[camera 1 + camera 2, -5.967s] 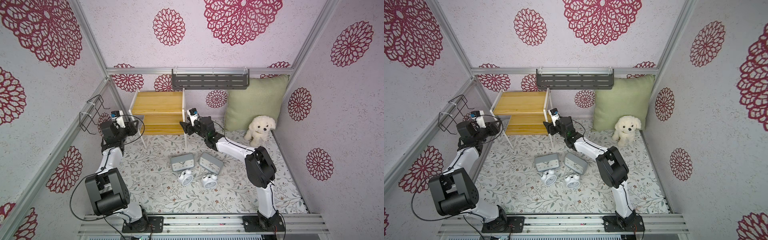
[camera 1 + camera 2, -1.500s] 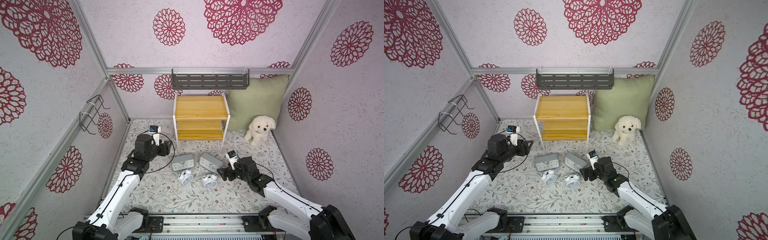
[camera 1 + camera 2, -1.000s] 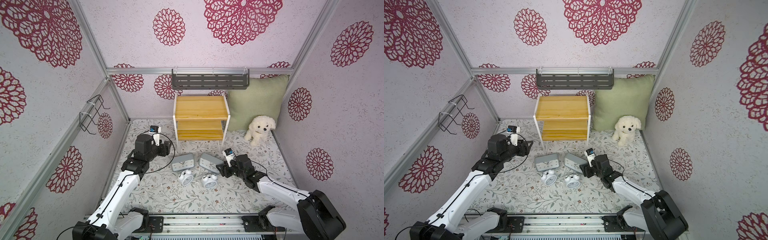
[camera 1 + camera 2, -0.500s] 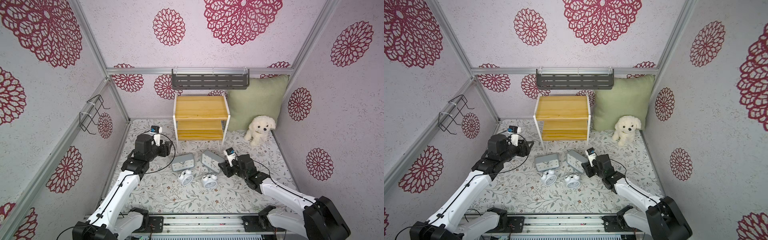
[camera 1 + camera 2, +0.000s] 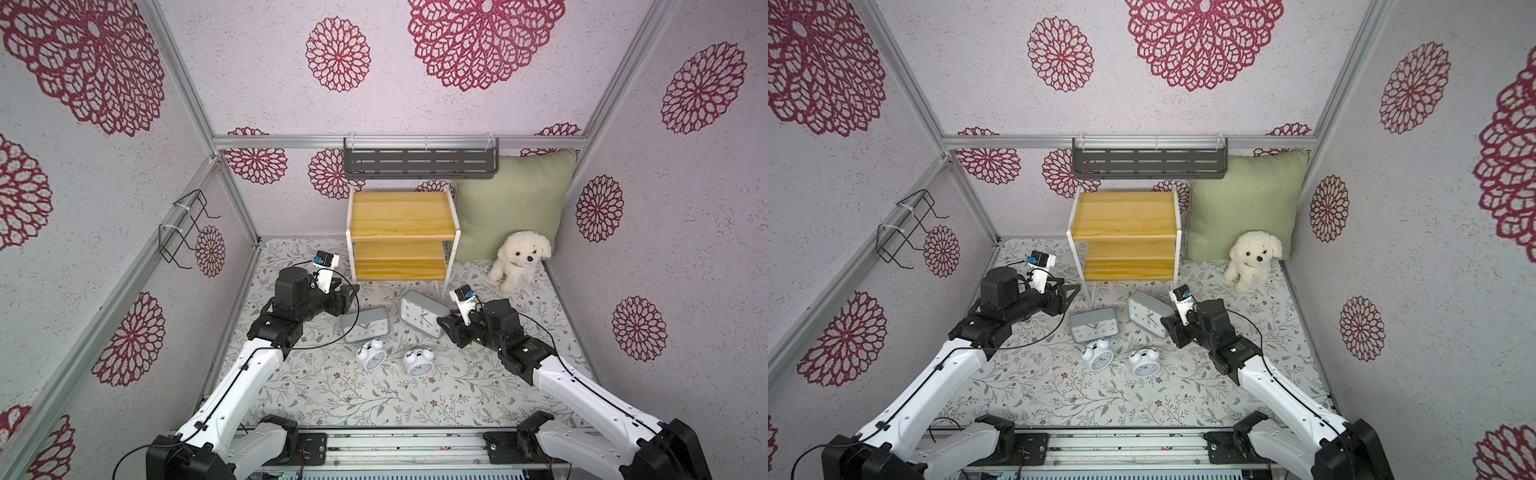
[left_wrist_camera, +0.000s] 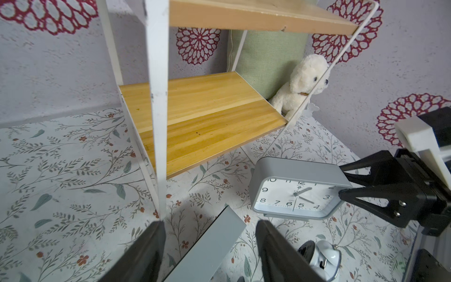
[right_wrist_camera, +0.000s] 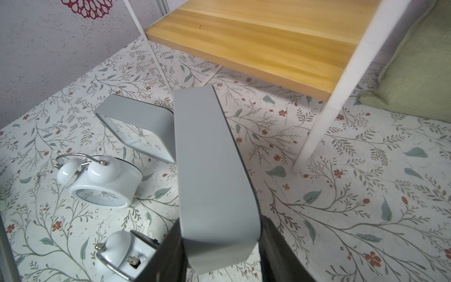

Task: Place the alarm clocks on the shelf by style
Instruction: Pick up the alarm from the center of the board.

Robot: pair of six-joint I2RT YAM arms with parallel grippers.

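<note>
My right gripper [image 5: 446, 326] is shut on the right-hand grey rectangular alarm clock [image 5: 422, 318], which it holds by one end, tilted up off the floor; the right wrist view shows the clock's grey side [image 7: 210, 171] between the jaws. The other grey clock [image 5: 365, 325] stands upright, facing the front, just to its left. My left gripper [image 5: 351, 297] hangs open over that clock's edge [image 6: 210, 249]. Two white twin-bell clocks [image 5: 371, 355] [image 5: 417, 361] lie in front of the grey pair. The shelf [image 5: 401, 216] stands behind with both pine boards bare.
A green pillow [image 5: 513, 203] and a white plush dog [image 5: 519, 257] sit to the right of the shelf. A dark grey slotted rack [image 5: 419, 162] hangs on the back wall and a black wire rack [image 5: 183, 228] on the left wall.
My right gripper has closed on the right-hand grey clock and raised it onto a tilt. The left arm has moved well sideways.
</note>
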